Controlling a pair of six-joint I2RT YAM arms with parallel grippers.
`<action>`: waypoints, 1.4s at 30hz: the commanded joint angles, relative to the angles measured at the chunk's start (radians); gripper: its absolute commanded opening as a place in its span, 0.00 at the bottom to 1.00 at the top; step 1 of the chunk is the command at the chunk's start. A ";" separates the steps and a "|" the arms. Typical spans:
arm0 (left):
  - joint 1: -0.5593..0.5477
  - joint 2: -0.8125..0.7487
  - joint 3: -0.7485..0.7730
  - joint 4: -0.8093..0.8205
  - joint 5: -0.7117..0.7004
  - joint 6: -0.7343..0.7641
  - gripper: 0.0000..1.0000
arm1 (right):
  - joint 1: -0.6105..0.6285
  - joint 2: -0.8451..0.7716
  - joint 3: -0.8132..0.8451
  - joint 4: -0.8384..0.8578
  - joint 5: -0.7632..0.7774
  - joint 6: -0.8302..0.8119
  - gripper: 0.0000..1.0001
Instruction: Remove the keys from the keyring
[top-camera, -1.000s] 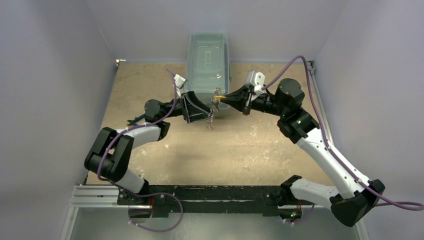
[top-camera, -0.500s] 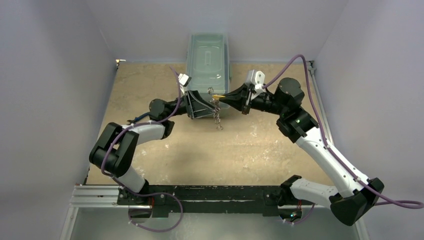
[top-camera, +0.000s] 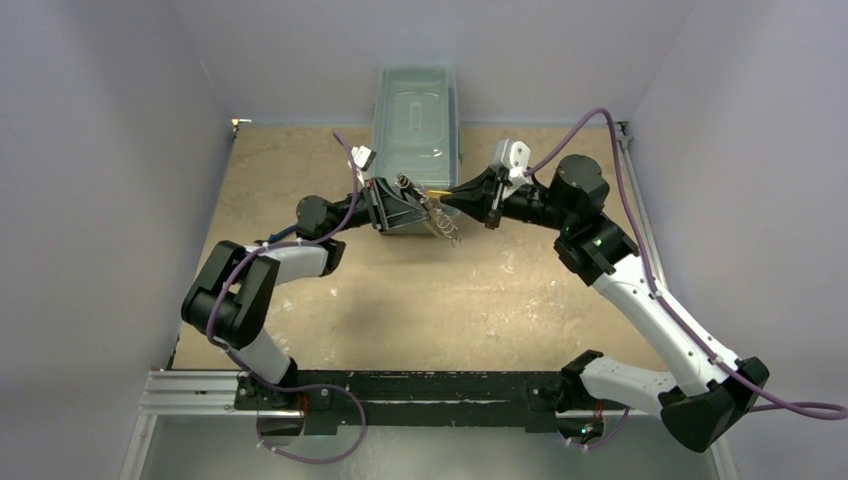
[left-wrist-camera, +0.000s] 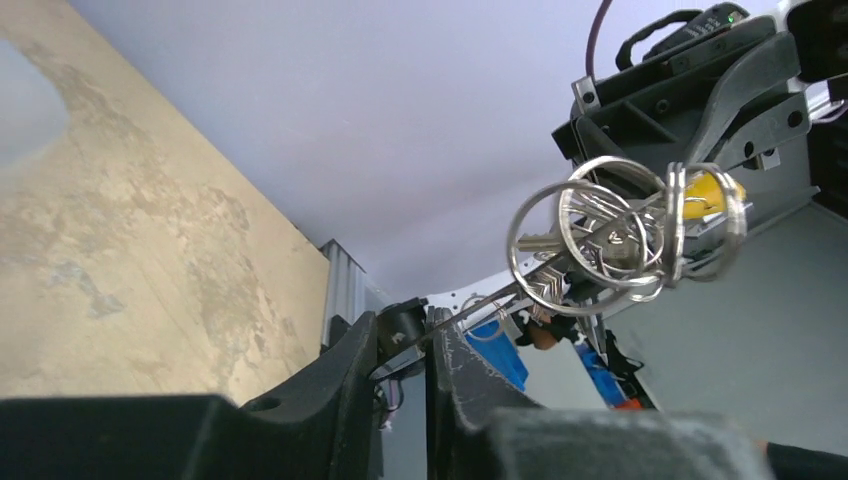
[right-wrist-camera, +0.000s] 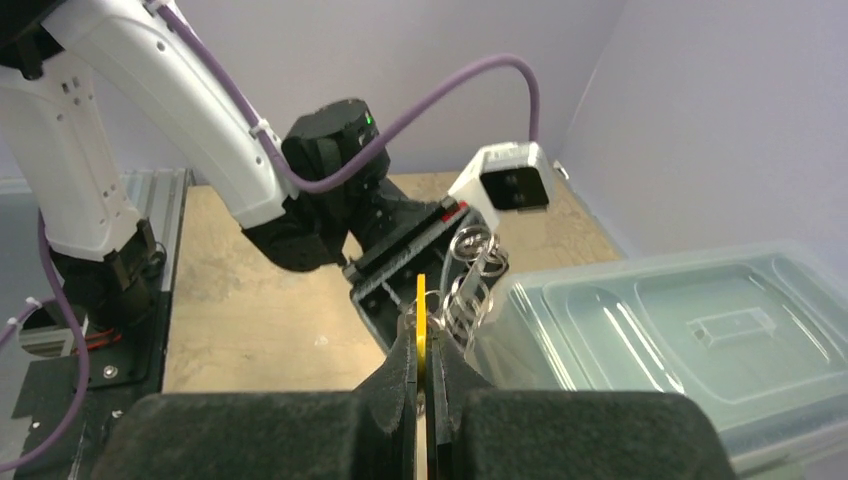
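Keyring (left-wrist-camera: 511, 243): silvery loops, held in the air between my two grippers, above the table (top-camera: 300, 170) and just in front of the plastic bin (top-camera: 415, 110). Keys (left-wrist-camera: 545, 288): silvery bunch tangled in those loops, with a yellow key (right-wrist-camera: 421, 300) among them. Left gripper (left-wrist-camera: 403, 338): fingers narrow, clamped on a thin silvery key shaft that runs up to the bunch. Right gripper (right-wrist-camera: 423, 335): fingers pinched tight on the yellow key, facing the left gripper close by.
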 joint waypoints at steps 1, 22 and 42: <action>0.069 -0.030 0.017 0.029 0.039 0.045 0.04 | -0.002 -0.047 0.033 -0.067 0.075 -0.057 0.00; -0.024 -0.262 0.671 -2.087 -0.422 1.804 0.00 | -0.170 -0.182 -0.066 -0.367 -0.119 -0.057 0.99; -0.575 -0.222 0.938 -2.373 -1.311 2.600 0.00 | -0.130 -0.013 -0.073 0.074 -0.229 0.339 0.74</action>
